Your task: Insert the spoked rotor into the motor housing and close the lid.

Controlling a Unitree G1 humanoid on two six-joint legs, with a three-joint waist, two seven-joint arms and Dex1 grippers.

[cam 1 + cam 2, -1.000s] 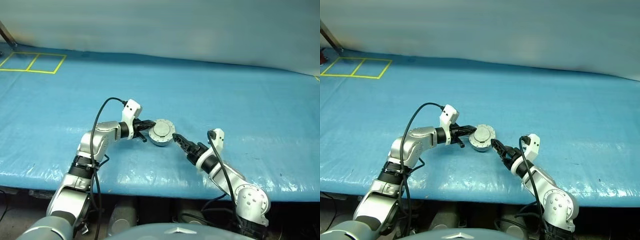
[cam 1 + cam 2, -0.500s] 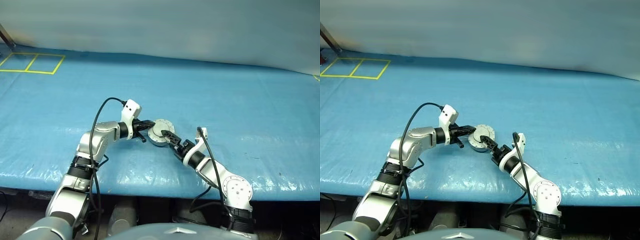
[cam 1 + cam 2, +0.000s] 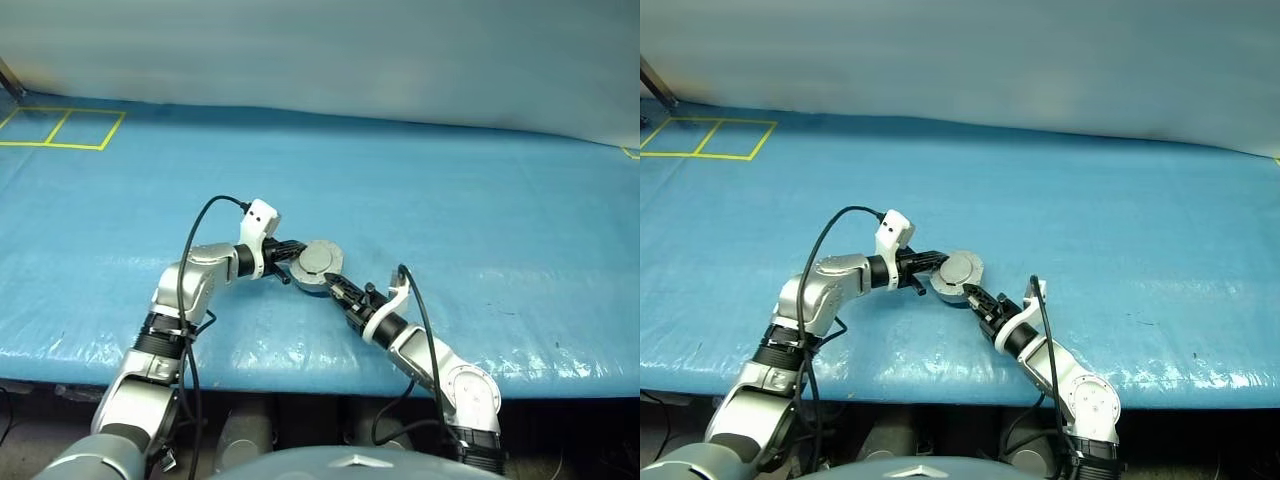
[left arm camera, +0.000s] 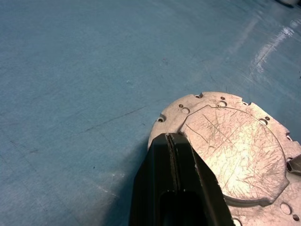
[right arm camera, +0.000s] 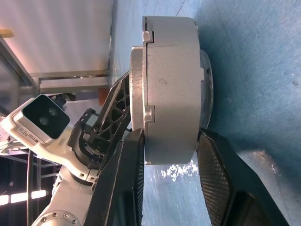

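Both grippers at housing (image 5: 171, 89) mid-mat, lid (image 4: 235, 150) down. Left gripper (image 4: 171, 141) pinched flat on lid; right gripper (image 5: 169, 155) straddles housing top-to-bottom, seemingly clamping. Squeeze off-centre may tip housing.

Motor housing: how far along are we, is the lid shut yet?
The lid already lies flat on the motor housing, so closing looks done; the rotor isn't visible. In hand: the left gripper, shut, presses on the lid's edge, and the right gripper straddles the housing's side. Left: confirm seating, release.
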